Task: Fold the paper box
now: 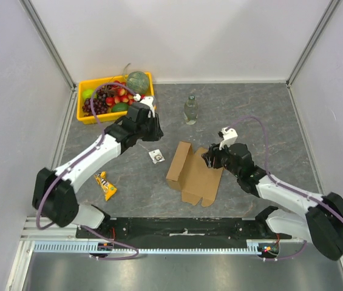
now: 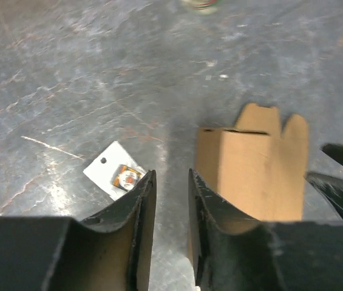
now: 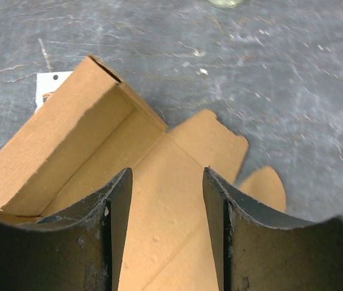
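The paper box (image 1: 190, 174) is brown cardboard, partly folded, lying at the table's middle. Its left side stands up as a wall; its right part lies flat with flaps. My right gripper (image 1: 210, 159) is open and hovers over the flat right panel (image 3: 165, 212), with nothing between its fingers. The raised wall shows at left in the right wrist view (image 3: 62, 151). My left gripper (image 1: 153, 127) is up and left of the box, jaws slightly apart and empty. The box shows at right in the left wrist view (image 2: 253, 167).
A small white card (image 1: 156, 156) lies left of the box. A yellow snack packet (image 1: 105, 185) lies near the left arm. A clear bottle (image 1: 190, 110) stands behind the box. A yellow basket (image 1: 84, 116) of fruit sits at the back left.
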Tool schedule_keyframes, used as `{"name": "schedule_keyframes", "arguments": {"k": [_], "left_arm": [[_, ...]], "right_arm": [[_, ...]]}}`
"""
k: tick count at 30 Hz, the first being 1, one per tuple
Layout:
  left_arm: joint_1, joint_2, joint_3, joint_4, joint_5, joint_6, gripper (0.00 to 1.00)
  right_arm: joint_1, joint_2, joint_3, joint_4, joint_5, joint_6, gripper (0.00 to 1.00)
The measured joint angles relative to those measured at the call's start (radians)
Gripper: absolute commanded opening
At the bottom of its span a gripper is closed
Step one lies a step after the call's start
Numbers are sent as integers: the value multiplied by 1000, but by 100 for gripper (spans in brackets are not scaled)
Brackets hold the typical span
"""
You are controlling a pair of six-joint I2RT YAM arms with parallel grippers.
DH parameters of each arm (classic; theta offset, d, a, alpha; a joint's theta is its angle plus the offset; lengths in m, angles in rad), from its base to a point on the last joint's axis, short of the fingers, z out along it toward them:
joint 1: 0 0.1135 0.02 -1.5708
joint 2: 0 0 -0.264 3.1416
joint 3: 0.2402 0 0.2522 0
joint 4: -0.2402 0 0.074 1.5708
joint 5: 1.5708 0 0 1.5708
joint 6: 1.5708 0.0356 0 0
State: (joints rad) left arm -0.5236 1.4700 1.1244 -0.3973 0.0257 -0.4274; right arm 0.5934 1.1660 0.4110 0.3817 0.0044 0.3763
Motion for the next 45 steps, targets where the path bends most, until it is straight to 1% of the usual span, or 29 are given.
{"name": "schedule_keyframes", "arguments": {"k": [3, 5, 8, 11, 15, 20, 23, 31, 35, 45], "left_arm": [[-94, -96, -2, -2, -78, 18, 55], [-206, -135, 0, -9, -141, 35, 61], [-375, -134, 19, -39, -240, 49, 68], [-500, -67, 52, -96, -340, 51, 75], [-577, 67, 101, -181, -463, 51, 78], [-639, 223, 182, -293, -586, 50, 79], [-653, 292, 229, -330, -634, 50, 77], [-656, 362, 279, -383, -727, 51, 62], [-656, 369, 279, -389, -745, 52, 56], [-656, 388, 279, -388, -759, 70, 37]], "right_arm": [[0, -97, 1, -156, 79, 79, 62], [0, -156, 1, -257, 128, 132, 64], [0, -238, 3, -388, 195, 210, 66], [-2, -309, 23, -518, 268, 287, 68], [-10, -372, 83, -642, 342, 357, 70], [-29, -420, 144, -718, 405, 396, 70], [-42, -436, 151, -742, 424, 403, 70], [-65, -456, 151, -774, 438, 415, 70], [-77, -456, 151, -782, 434, 417, 69], [-93, -459, 151, -784, 409, 422, 68]]}}
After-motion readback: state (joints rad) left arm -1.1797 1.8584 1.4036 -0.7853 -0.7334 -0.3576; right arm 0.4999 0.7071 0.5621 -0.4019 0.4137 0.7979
